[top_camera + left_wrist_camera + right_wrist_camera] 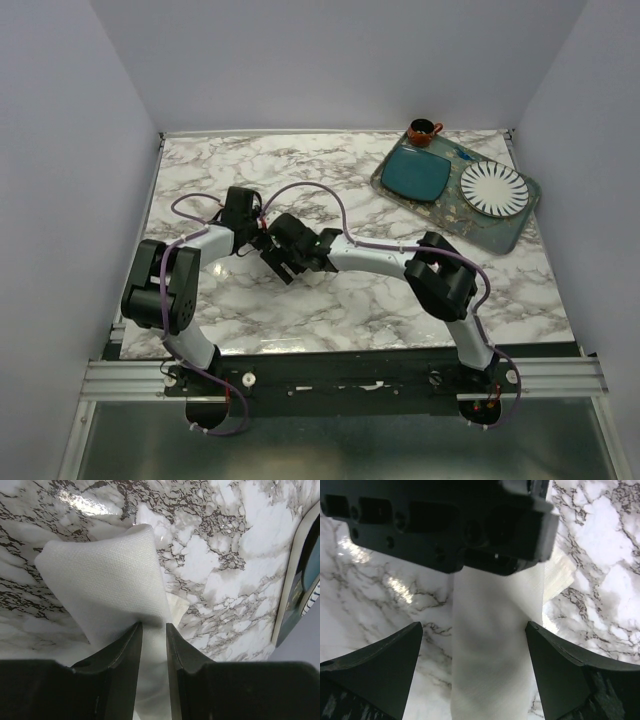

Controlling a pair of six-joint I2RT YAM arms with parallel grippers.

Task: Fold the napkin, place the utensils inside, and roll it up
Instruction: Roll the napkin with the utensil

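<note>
Your left gripper (153,645) is pinching the napkin (102,575). Its two black fingers (131,655) are close together, and the cloth is squeezed in the gap between them.

In the left wrist view the napkin is a folded bundle. It is thin at the fingers and gets wider as it goes away from them, up and to the left. It lies over the marble table (225,555).

The right wrist view shows the same napkin as a long strip. Its long way runs from the bottom of the picture straight up to the black body of the left gripper at the top. Only this view shows the cloth stretched out like that.

Your right gripper (475,650) is spread wide, with one finger (385,670) on each side of the strip. The finger on the left of the picture is clear of the cloth. The other one is right at the cloth's edge, and you cannot tell if it touches.

In the top view the two grippers meet nose to nose, a little left of the middle of the table. They cover the napkin, so you can hardly see it there.

The top view also shows a tray (490,228) at the far right. On it are a teal plate (418,175) and a white ribbed plate (494,188). A small brown cup (422,130) sits at the tray's far edge.
</note>
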